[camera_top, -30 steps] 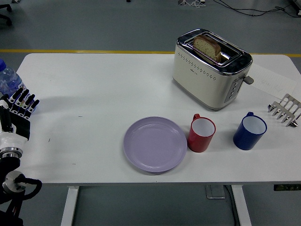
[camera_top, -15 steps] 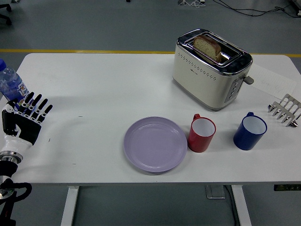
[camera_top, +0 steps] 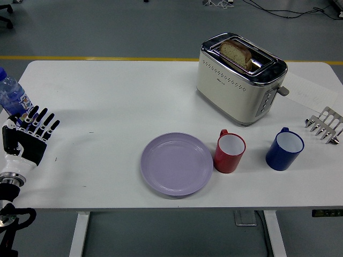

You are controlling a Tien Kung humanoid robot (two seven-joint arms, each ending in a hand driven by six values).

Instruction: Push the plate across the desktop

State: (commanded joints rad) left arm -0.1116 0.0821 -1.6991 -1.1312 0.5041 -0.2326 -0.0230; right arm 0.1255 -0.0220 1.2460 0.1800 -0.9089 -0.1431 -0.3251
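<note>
A lilac plate lies flat on the white table near its front edge, a little right of the middle. My left hand is over the table's left edge, far to the left of the plate, with its black fingers spread and holding nothing. The right arm is not in view.
A red mug stands right beside the plate's right rim. A blue mug stands further right. A cream toaster with bread in it is at the back. A metal toast rack is at the right edge. A water bottle stands just behind my left hand.
My left hand has moved a little to the right and forward over the table's left edge within the last second. The plate and mugs have not moved.
</note>
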